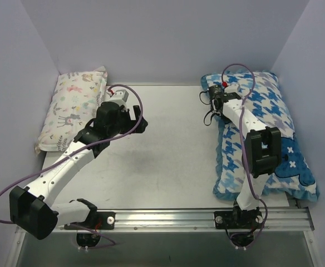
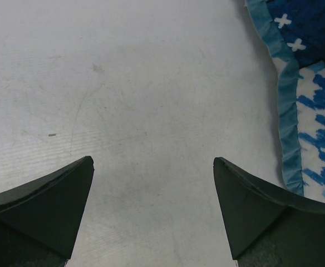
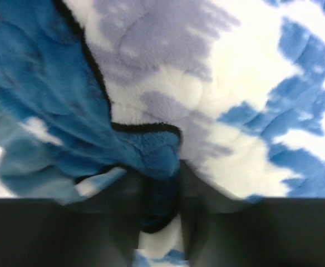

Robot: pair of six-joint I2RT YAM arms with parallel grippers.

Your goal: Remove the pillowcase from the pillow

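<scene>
Your right tool [image 3: 159, 186] pinches a fold of the houndstooth pillowcase [image 3: 151, 150] (blue plush bunched between its fingers). Your left tool [image 2: 153, 161] stands wide above the worktop [image 2: 123, 83], with the pillowcase's teal ruffle [image 2: 287, 111] lying just to its right, untouched.

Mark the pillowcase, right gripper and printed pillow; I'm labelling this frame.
pillowcase [image 1: 275, 107], top view, houndstooth face near its far end.
right gripper [image 3: 161, 179], right wrist view, between the fingertips pinching blue fabric.
printed pillow [image 1: 73, 108], top view, middle of its upper face.
</scene>
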